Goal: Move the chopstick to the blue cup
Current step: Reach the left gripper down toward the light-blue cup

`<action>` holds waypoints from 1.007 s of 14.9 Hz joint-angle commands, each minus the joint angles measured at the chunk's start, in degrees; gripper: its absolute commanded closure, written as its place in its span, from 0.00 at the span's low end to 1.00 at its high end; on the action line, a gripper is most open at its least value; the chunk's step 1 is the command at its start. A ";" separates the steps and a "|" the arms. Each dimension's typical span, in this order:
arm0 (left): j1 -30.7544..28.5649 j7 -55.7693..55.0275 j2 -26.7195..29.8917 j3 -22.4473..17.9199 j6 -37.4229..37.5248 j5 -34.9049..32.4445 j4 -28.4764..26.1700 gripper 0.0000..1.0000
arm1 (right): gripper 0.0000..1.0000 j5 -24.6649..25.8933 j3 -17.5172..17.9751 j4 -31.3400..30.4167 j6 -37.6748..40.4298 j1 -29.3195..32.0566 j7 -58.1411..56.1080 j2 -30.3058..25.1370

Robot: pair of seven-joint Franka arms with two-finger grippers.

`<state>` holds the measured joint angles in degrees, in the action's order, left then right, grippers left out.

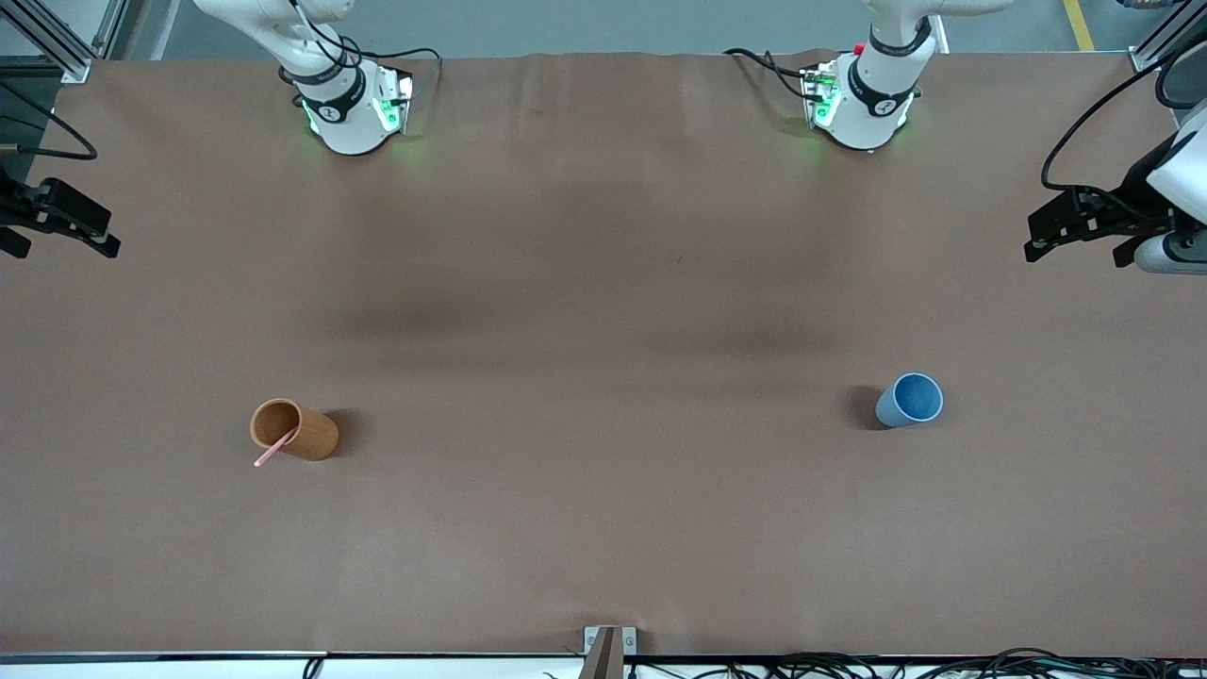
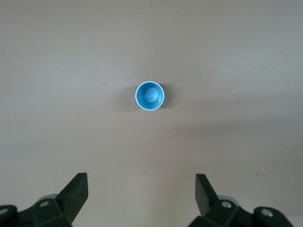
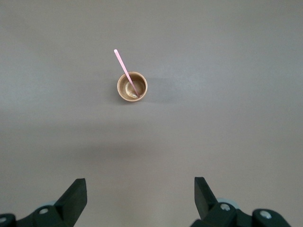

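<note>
The pink chopstick (image 1: pixel 273 451) (image 3: pixel 124 68) stands slanted in the orange-brown cup (image 1: pixel 294 430) (image 3: pixel 132 86) toward the right arm's end of the table, its top poking past the rim. The light-blue cup (image 1: pixel 910 400) (image 2: pixel 150 95) stands upright toward the left arm's end, with nothing in it. My right gripper (image 1: pixel 57 226) (image 3: pixel 140 185) hangs high at its end of the table, open and holding nothing, with the orange-brown cup well below. My left gripper (image 1: pixel 1075 236) (image 2: pixel 142 182) hangs high at the other end, open as well, with the blue cup far beneath it.
A brown cloth (image 1: pixel 603 377) covers the whole table. The two arm bases (image 1: pixel 354 113) (image 1: pixel 863 104) stand along the table's edge farthest from the front camera. A small bracket (image 1: pixel 608 646) and cables sit at the edge nearest that camera.
</note>
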<state>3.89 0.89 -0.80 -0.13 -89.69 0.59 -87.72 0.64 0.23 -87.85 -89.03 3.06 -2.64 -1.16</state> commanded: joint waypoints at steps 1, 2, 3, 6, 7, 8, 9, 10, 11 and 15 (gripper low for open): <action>0.06 -0.10 0.45 0.04 1.27 0.11 0.53 0.00 | 0.00 -0.81 0.03 -1.01 0.00 0.37 -0.08 -0.69; 0.06 -0.10 0.37 0.04 1.27 0.11 0.62 0.00 | 0.00 -0.81 0.03 -1.01 0.00 0.45 -0.08 -0.69; 0.06 -0.18 0.19 0.04 1.27 0.03 0.62 0.00 | 0.00 -0.81 0.03 -1.01 0.00 0.45 -0.08 -0.69; -0.02 -0.19 -1.30 -0.05 0.40 -0.33 0.45 0.00 | 0.00 -0.81 0.03 -1.01 0.00 0.45 -0.08 -0.69; -0.55 -0.10 -2.70 -0.13 0.22 0.19 0.53 0.00 | 0.00 -0.81 0.03 -1.01 0.00 0.45 -0.17 -0.69; -1.34 0.51 -3.76 -0.31 -1.09 0.29 -0.25 0.00 | 0.00 -0.81 0.03 -1.01 0.00 0.45 -0.17 -0.69; -2.56 1.65 -5.42 -0.31 -3.80 0.29 -1.39 0.00 | 0.00 -0.81 0.03 -1.01 0.00 0.45 -0.08 -0.69; -2.92 2.10 -6.83 -0.40 -7.30 0.29 -3.31 0.00 | 0.00 -0.81 0.03 -1.01 0.00 0.37 -0.08 -0.69; -3.27 2.10 -7.71 -0.40 -10.91 0.29 -5.34 0.00 | 0.00 -0.81 0.03 -1.01 0.00 0.37 -0.08 -0.69; -3.45 1.23 -14.73 -0.22 -24.80 0.38 -11.32 0.00 | 0.00 -0.81 0.03 -0.75 -0.70 0.28 -0.08 -0.42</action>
<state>0.04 2.46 -13.07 -0.45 -109.41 0.59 -96.82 0.64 0.17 -88.15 -89.16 3.12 -2.64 -1.16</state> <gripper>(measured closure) 0.000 0.000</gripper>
